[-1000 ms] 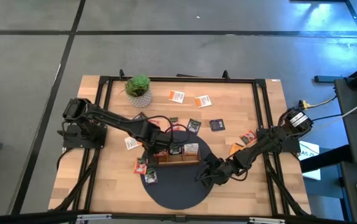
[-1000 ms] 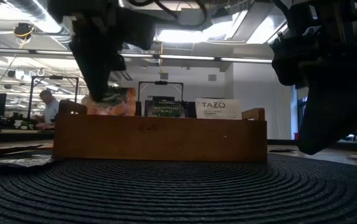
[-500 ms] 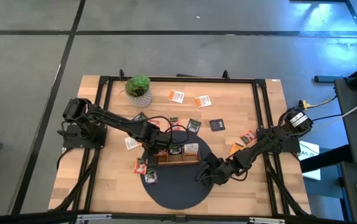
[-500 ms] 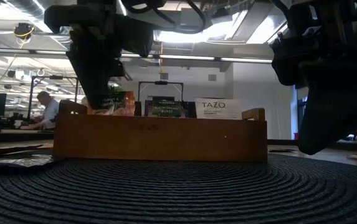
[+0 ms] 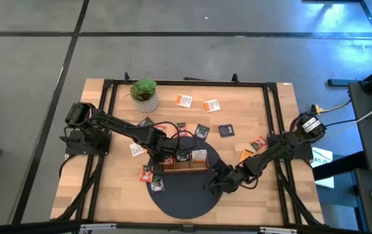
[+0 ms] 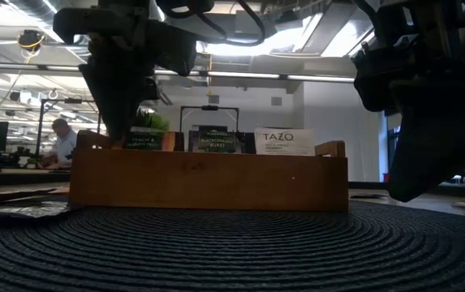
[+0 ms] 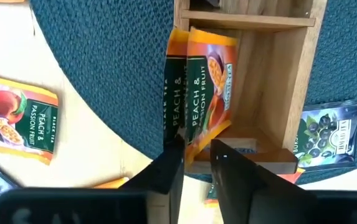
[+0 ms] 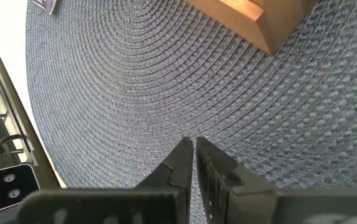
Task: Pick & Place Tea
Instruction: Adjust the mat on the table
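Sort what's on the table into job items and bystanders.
Job:
- peach tea packet in the tray's end compartment, below the left end effector
- loose tea packets
- wooden tray

Bystanders:
- potted plant
- round woven mat
- right end effector, shut, over the mat

The high view looks straight down on the whole table from well above. The low view sits at mat level, facing level across the round woven mat to the near wall of the wooden tray and the room beyond. The left wrist view looks down, close, into the tray's end compartment. The right wrist view looks down at the mat from very near. All four views share the tray and the mat.
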Action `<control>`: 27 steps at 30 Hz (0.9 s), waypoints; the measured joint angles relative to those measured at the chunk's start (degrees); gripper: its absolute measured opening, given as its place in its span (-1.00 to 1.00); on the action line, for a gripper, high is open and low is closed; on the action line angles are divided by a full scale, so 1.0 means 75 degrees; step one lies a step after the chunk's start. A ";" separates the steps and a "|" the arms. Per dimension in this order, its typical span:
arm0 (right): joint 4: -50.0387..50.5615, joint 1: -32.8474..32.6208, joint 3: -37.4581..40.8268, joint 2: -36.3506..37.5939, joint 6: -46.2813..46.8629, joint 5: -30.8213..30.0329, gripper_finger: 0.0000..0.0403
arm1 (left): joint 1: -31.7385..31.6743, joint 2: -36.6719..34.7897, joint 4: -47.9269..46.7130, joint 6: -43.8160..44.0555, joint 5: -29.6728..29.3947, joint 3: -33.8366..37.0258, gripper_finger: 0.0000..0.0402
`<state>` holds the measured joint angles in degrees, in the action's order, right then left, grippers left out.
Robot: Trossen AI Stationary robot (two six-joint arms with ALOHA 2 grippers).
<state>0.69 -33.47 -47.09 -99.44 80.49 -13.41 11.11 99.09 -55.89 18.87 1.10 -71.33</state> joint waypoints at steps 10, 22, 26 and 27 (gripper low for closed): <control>-0.0006 -0.0001 0.0000 0.0000 0.0000 0.0000 -0.88 | -0.0168 -0.0883 -0.0258 0.0492 0.0000 -0.0009 -0.56; -0.0006 -0.0003 0.0000 0.0000 0.0000 0.0000 -0.88 | 0.1329 -0.1767 0.1560 0.2428 -0.0119 -0.0012 -0.55; -0.0063 -0.0002 0.0000 -0.0001 0.0005 0.0003 -0.88 | 0.2244 -0.1446 0.1608 0.3667 -0.0826 -0.0017 -0.56; -0.0098 -0.0003 0.0000 -0.0001 0.0010 0.0006 -0.88 | 0.2469 -0.1349 0.1620 0.4029 -0.1041 -0.0017 -0.56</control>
<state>-0.05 -33.50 -47.09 -99.44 80.56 -13.37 29.63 88.97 -43.74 49.09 -6.70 -71.46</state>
